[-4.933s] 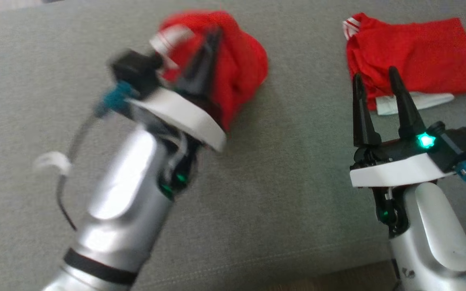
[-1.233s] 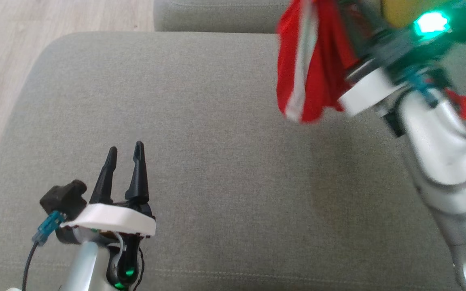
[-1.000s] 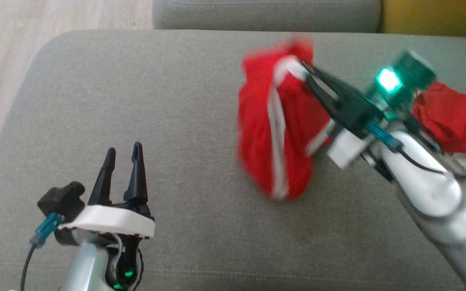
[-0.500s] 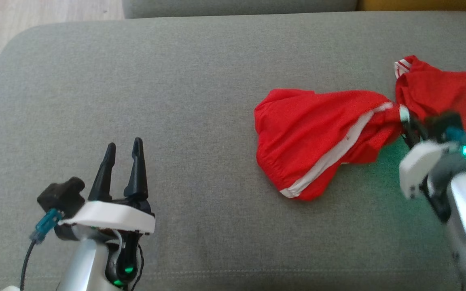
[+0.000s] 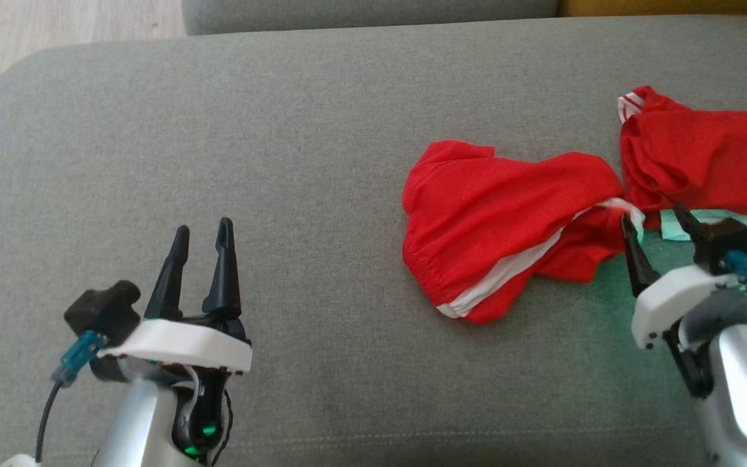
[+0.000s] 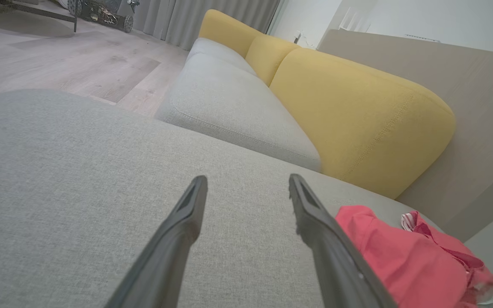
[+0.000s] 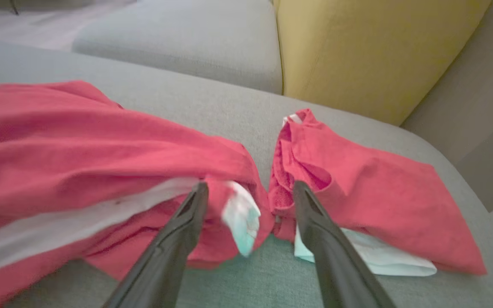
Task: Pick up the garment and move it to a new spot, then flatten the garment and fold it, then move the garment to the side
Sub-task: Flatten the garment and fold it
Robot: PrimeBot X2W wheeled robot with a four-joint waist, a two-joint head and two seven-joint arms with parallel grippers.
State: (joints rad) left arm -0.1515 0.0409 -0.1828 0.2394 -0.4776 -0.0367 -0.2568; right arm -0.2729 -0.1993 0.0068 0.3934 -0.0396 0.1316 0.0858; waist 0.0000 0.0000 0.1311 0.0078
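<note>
Your crumpled red fabric garment with a white stripe (image 5: 503, 227) lies bunched on the grey fabric sofa cushion (image 5: 283, 130), right of centre. Judged from that, step 1, the pick-up and move to a new spot, looks done. Flattening, folding and shifting it aside are all left, since the cloth is rumpled and heaped on itself.

Your right gripper (image 5: 651, 217) sits at the garment's right end. Its 2 dark fingers are spread wide and grip nothing. In the right wrist view the white-trimmed corner lies loose between them, touching neither clearly.

Just beyond that corner lies a second folded red cloth with a white piece under it (image 5: 704, 162), so close that the 2 reds nearly meet.

Your left gripper (image 5: 201, 230) hovers over bare cushion, well apart from the garment, its fingers parted and empty.
</note>
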